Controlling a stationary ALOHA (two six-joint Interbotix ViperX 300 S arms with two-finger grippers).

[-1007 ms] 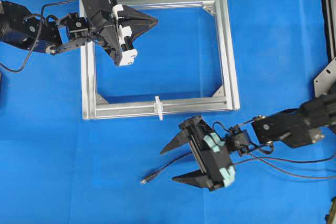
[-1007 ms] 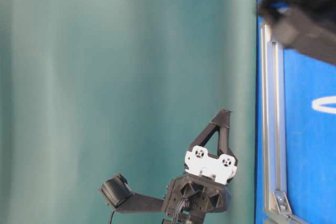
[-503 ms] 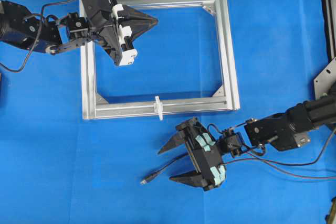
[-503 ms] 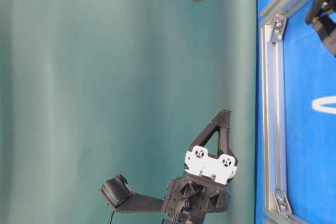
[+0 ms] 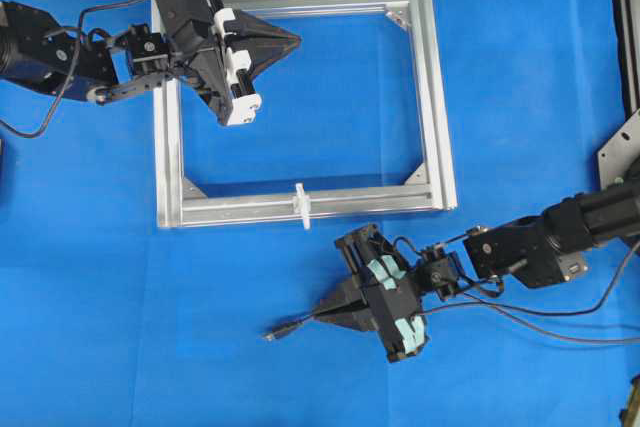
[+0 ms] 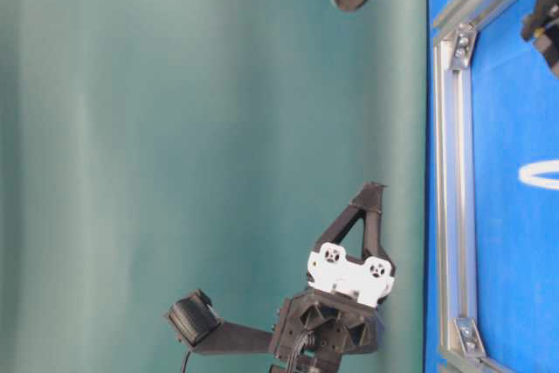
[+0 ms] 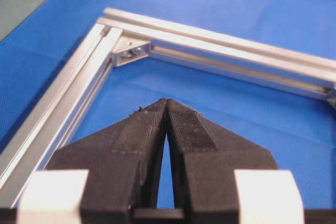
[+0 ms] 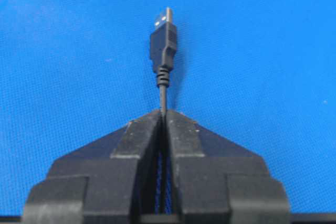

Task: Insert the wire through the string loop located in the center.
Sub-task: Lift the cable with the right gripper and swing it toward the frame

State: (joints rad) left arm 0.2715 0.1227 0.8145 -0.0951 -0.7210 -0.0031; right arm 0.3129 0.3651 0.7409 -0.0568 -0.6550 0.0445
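Observation:
The wire's small dark plug (image 5: 272,333) lies on the blue mat below the silver frame (image 5: 432,97); its thin black cable runs right into my right gripper (image 5: 318,314). In the right wrist view the right gripper (image 8: 163,114) is shut on the wire, and the plug (image 8: 163,40) sticks out just past the fingertips. The string loop (image 5: 301,205), a tiny white tie, stands at the middle of the frame's near bar, above and slightly left of the right gripper. My left gripper (image 5: 297,40) hovers over the frame's upper left part, shut and empty (image 7: 166,102).
The rest of the wire (image 5: 560,322) trails right across the mat toward the edge. Dark equipment (image 5: 625,27) and a metal bracket (image 5: 620,152) stand at the right border. In the table-level view the frame's bar (image 6: 454,216) runs upright beside the left gripper (image 6: 371,188).
My right gripper has gone from wide open to shut on the wire just behind the plug, after moving slightly down. The left arm has not moved.

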